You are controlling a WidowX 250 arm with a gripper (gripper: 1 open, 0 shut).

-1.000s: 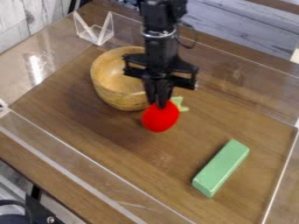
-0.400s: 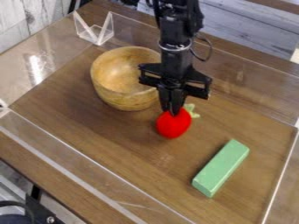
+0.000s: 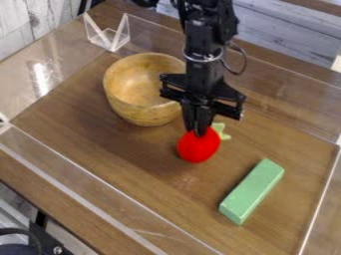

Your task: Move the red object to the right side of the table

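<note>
The red object [image 3: 198, 146], a small round toy fruit with a green leafy stem, sits low over the brown wood-grain table [image 3: 120, 164], just right of the wooden bowl. My gripper [image 3: 202, 127] points straight down onto its top, with the black fingers shut on the red object. The fruit's top is hidden by the fingers. I cannot tell whether it rests on the tabletop or hangs just above it.
A wooden bowl [image 3: 138, 89] stands left of the gripper. A long light-green block [image 3: 252, 190] lies at the front right. Low clear acrylic walls [image 3: 80, 209] border the tabletop, and a clear stand [image 3: 107, 32] sits at the back left.
The gripper has carried the red object a little to the right and slightly nearer the camera, away from the bowl's rim. The jaws stayed shut.
</note>
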